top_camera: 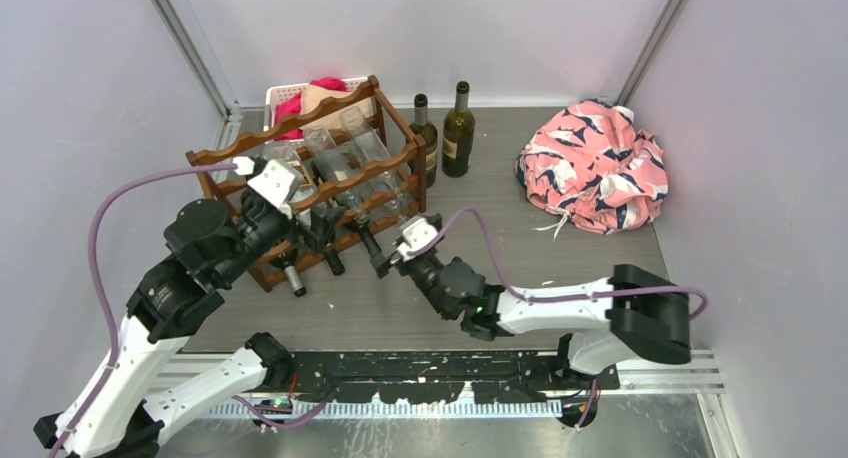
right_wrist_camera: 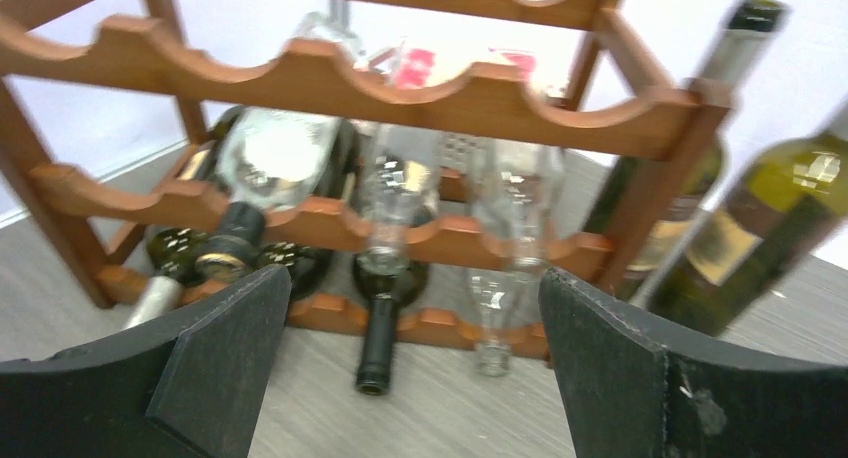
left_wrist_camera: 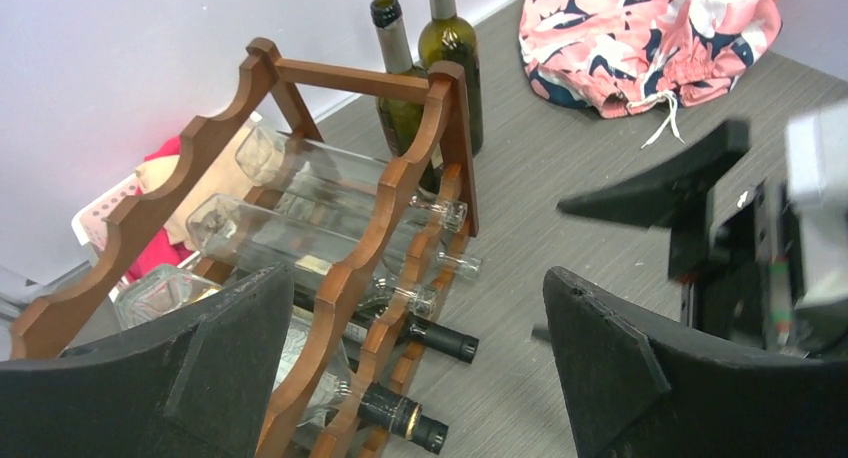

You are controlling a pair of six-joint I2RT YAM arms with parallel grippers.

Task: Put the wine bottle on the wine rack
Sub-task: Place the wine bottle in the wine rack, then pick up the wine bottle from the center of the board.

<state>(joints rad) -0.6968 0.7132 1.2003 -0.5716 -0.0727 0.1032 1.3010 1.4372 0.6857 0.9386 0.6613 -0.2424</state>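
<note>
The wine rack (top_camera: 330,102) (left_wrist_camera: 350,278) (right_wrist_camera: 480,103) stands at the back left, holding several clear and dark bottles lying on their sides. A dark wine bottle (right_wrist_camera: 378,328) lies in the bottom tier, its neck (top_camera: 368,240) sticking out toward me. My right gripper (top_camera: 385,261) (right_wrist_camera: 415,368) hovers open just in front of that neck, holding nothing. My left gripper (top_camera: 312,228) (left_wrist_camera: 420,368) is open at the rack's front left, above the lower bottle necks, also holding nothing. Two dark green bottles (top_camera: 458,128) (top_camera: 425,138) stand upright beside the rack's right end.
A pink patterned cloth bundle (top_camera: 595,168) (left_wrist_camera: 650,38) lies at the back right. A white slotted basket (top_camera: 285,93) with red cloth sits behind the rack. The two arms are close together in front of the rack; my right arm (left_wrist_camera: 760,268) shows in the left wrist view.
</note>
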